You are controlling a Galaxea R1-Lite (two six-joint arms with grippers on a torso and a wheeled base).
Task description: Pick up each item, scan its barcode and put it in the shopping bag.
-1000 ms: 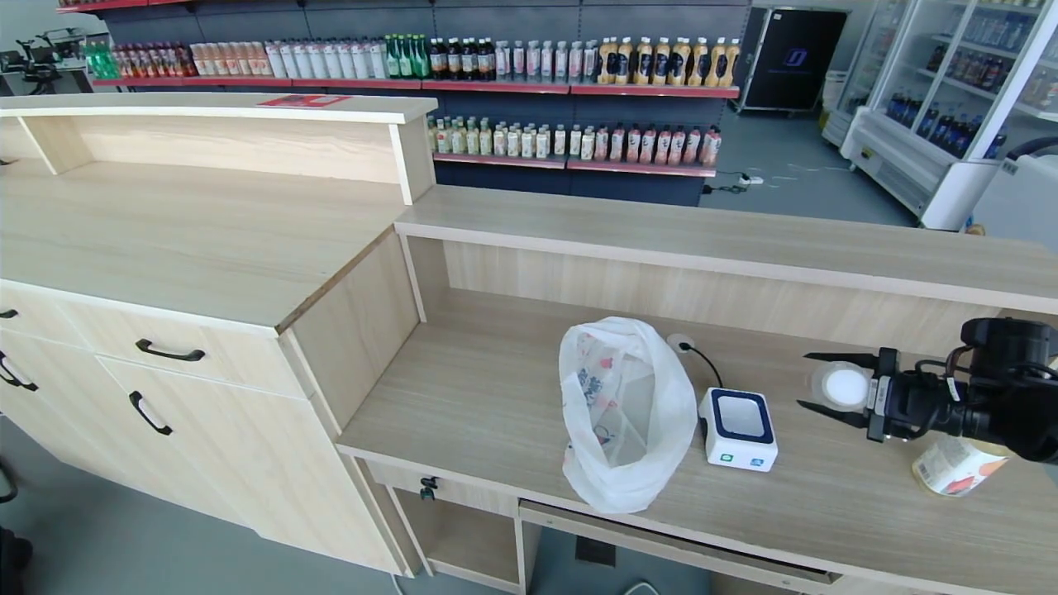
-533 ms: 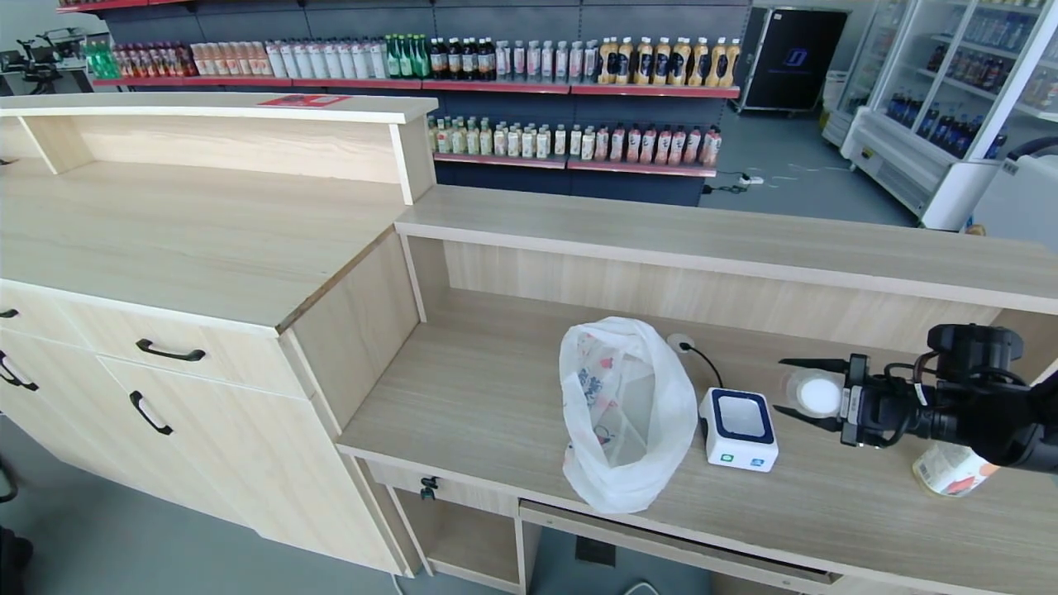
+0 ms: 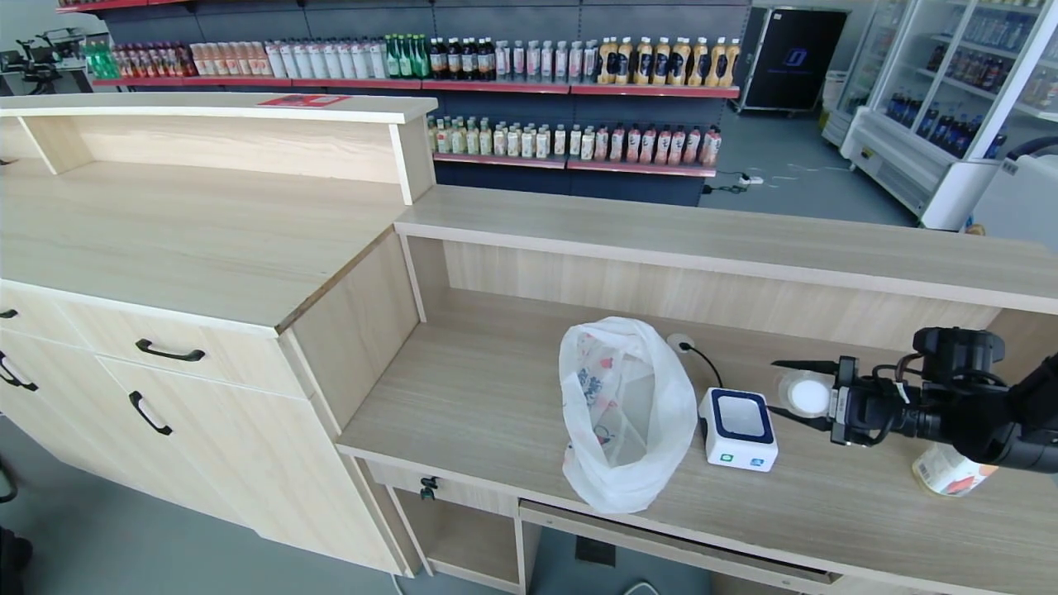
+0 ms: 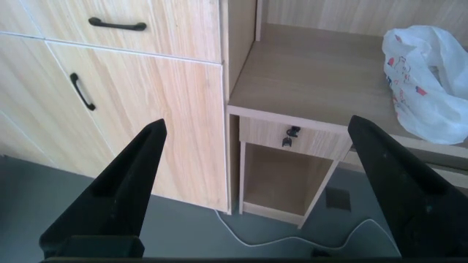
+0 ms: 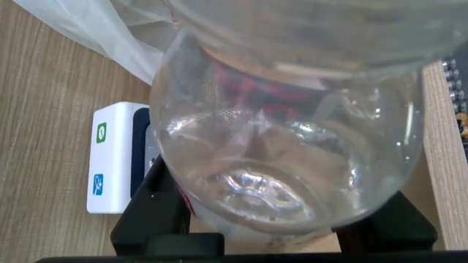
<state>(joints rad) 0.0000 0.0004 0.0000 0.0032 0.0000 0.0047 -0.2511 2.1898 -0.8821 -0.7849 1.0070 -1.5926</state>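
Note:
My right gripper point(image 3: 783, 386) is shut on a clear plastic bottle point(image 3: 807, 396) with a white cap, held upright just above the counter, a short way right of the white barcode scanner point(image 3: 738, 428). In the right wrist view the bottle point(image 5: 292, 146) sits close between the dark fingers point(image 5: 157, 212), with the scanner point(image 5: 121, 157) beyond it. The white shopping bag point(image 3: 628, 413) stands open to the left of the scanner. My left gripper point(image 4: 256, 197) hangs open low beside the counter, with nothing in it and the bag point(image 4: 428, 73) far off.
A second labelled bottle point(image 3: 950, 475) stands on the counter point(image 3: 463, 397) behind my right arm. The scanner's cable runs to a socket by the back wall point(image 3: 686, 343). A taller cabinet with drawers point(image 3: 165, 355) stands to the left.
My right gripper has carried the bottle leftward, closer to the scanner, and a little lower. Bag and scanner have stayed put.

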